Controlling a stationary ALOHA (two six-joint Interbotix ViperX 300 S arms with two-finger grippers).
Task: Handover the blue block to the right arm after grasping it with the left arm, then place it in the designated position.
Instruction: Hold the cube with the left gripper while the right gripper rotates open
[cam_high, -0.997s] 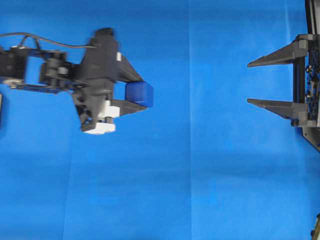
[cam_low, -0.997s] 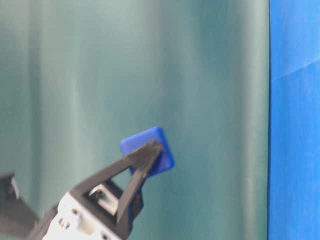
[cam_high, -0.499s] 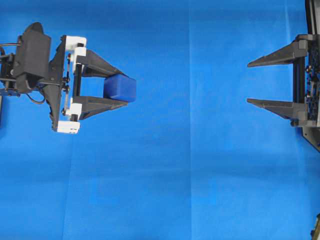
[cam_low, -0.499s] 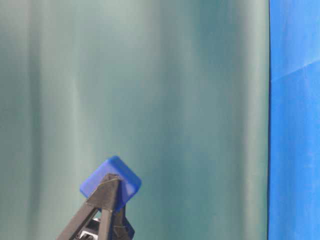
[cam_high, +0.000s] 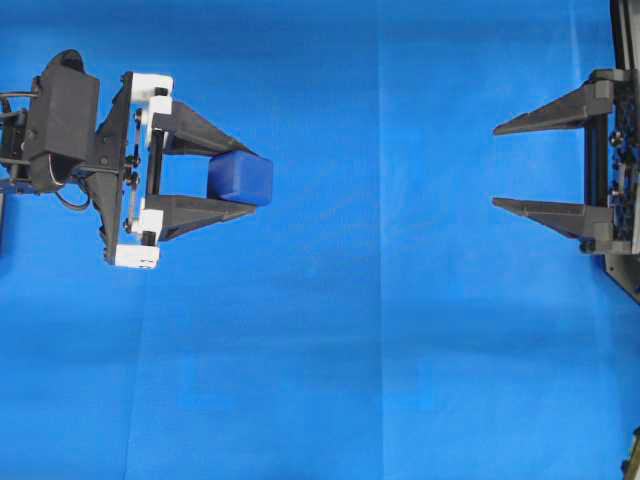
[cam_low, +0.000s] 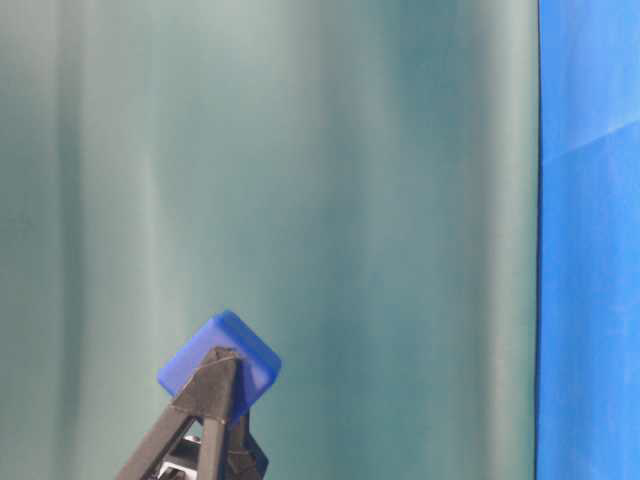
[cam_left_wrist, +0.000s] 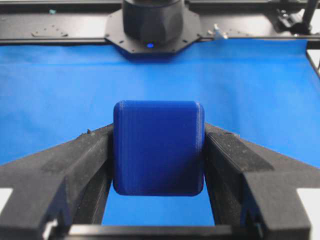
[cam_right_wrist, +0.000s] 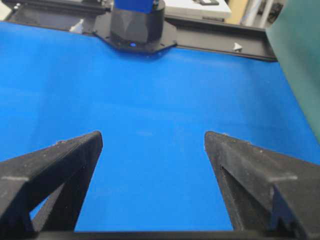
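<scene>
1. On your left, the left arm (cam_high: 70, 125) lies level over the blue cloth (cam_high: 350, 330), its white-bracketed rail facing right.
2. Its left gripper (cam_high: 245, 177) has both black fingers pressed against the blue block (cam_high: 240, 178), which sits between their tips.
3. On your right, the right gripper (cam_high: 496, 165) points left toward the block, with its fingers spread wide and nothing between them.
4. The block and the right gripper's tips are well apart, with bare cloth between them.
</scene>
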